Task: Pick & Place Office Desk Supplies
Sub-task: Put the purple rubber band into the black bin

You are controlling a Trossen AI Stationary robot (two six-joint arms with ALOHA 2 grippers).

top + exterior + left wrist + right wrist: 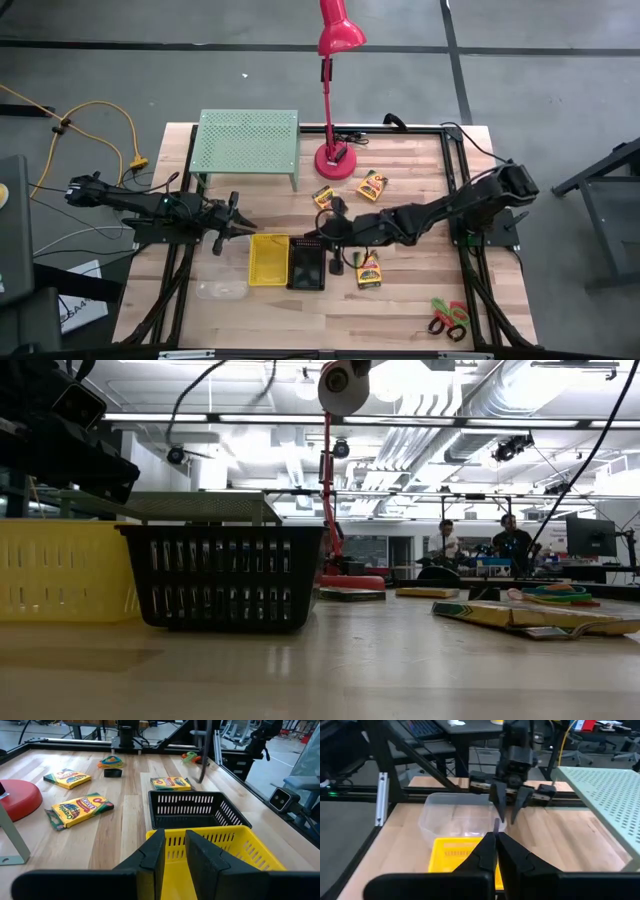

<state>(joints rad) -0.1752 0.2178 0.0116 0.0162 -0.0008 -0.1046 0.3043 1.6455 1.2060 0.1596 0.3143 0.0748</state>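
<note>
Landmark: black mesh bin [306,264], mid-desk, touching the yellow bin [268,260] on its left-arm side.

Right gripper [322,238] hovers high above the black mesh bin's far rim, jaws pressed together; a thin purplish sliver shows at the tips in the right wrist view (too small to name, possibly one of the small loops). Left gripper [238,226] waits beyond the yellow bin, jaws spread a little, holding nothing.

Crayon boxes: one [368,270] just right of the black bin, two [323,196] [372,185] farther back toward the lamp base [333,160]. Scissors [449,318] well off to the front right. Clear bin [221,290] front-left of the yellow bin.

Judgement: if something is pinched, centre over the mesh bin before releasing. Otherwise part the jaws first, then drop squarely across the nearest crayon box's short side.
</note>
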